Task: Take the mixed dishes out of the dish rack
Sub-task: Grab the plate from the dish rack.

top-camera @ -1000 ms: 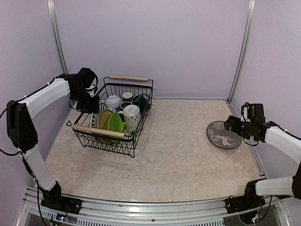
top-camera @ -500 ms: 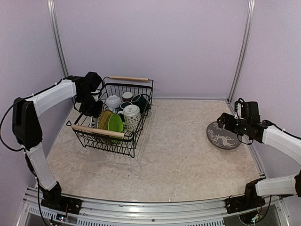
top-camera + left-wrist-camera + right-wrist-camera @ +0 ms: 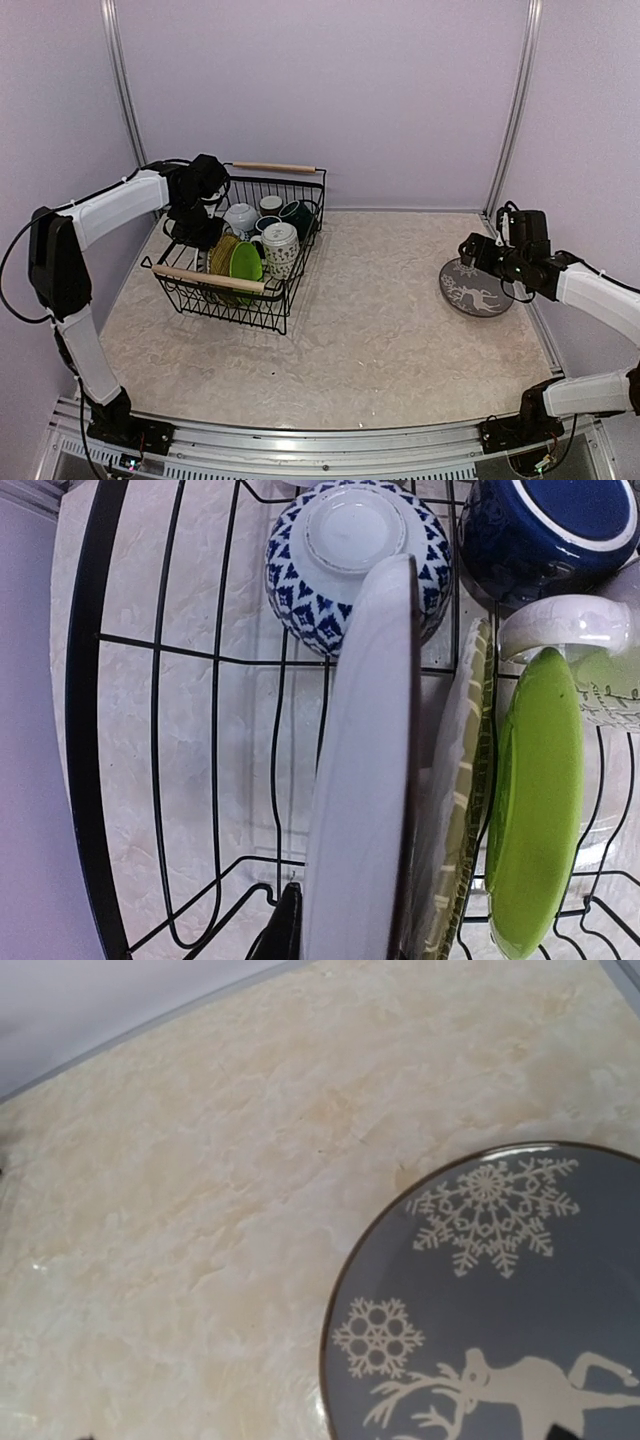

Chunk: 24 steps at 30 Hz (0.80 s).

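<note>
The dish rack (image 3: 285, 290), a black wire basket with wooden handles, stands at the back left. In it a white plate with a dark front (image 3: 365, 760), a woven yellow plate (image 3: 462, 810) and a lime green plate (image 3: 535, 810) stand on edge. A patterned white mug (image 3: 280, 248), a blue-white bowl (image 3: 350, 560) and a dark mug (image 3: 297, 215) sit beside them. My left gripper (image 3: 200, 235) reaches down into the rack's left end and is shut on the white plate's rim; one black finger (image 3: 285, 925) lies against its back. My right gripper (image 3: 478, 250) hovers open over the far right.
A grey plate with white snowflakes and a reindeer (image 3: 500, 1310) lies flat on the table at the right, just under my right gripper. Purple walls close in the back and both sides. The rack's far handle (image 3: 273, 167) rises behind my left wrist.
My left gripper has closed on the white plate. My right gripper has drifted a little up and left over the grey plate.
</note>
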{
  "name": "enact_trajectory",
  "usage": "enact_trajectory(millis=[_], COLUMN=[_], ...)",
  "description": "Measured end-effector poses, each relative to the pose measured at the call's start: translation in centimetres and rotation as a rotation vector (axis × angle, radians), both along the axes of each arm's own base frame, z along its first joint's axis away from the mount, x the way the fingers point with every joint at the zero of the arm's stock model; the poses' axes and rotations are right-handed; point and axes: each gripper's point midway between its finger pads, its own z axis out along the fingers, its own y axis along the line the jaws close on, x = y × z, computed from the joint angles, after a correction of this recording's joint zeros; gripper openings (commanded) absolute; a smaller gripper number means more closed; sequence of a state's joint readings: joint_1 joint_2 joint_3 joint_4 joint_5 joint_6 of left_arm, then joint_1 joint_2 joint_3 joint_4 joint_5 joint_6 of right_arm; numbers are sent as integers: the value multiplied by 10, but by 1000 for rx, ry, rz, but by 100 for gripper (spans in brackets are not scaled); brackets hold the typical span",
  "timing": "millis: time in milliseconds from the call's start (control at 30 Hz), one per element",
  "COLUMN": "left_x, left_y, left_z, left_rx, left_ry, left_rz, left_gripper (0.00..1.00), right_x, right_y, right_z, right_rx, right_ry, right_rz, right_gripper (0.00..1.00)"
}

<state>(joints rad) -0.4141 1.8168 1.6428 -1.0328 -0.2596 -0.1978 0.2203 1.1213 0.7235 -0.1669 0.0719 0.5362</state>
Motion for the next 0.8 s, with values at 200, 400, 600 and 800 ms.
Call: enact_trajectory(millis=[200,400,600,800], left_x=[-5,-10,-15,-20], left_y=[-4,-1,2,8], left_z=[5,16,38,70], left_rx=[56,77,73,43], left_ry=[-22,-45,-96,-187], left_rz=[-4,2,8,20], left_gripper=[0,0,0,0], right_x=[1,4,4,4], right_y=[2,7,17,27], right_z=[-2,-2,-8,-9], right_rx=[14,34,41,50], right_ry=[4,-1,18,19], right_rz=[2,7,34,67], right_gripper=[94,94,95,96])
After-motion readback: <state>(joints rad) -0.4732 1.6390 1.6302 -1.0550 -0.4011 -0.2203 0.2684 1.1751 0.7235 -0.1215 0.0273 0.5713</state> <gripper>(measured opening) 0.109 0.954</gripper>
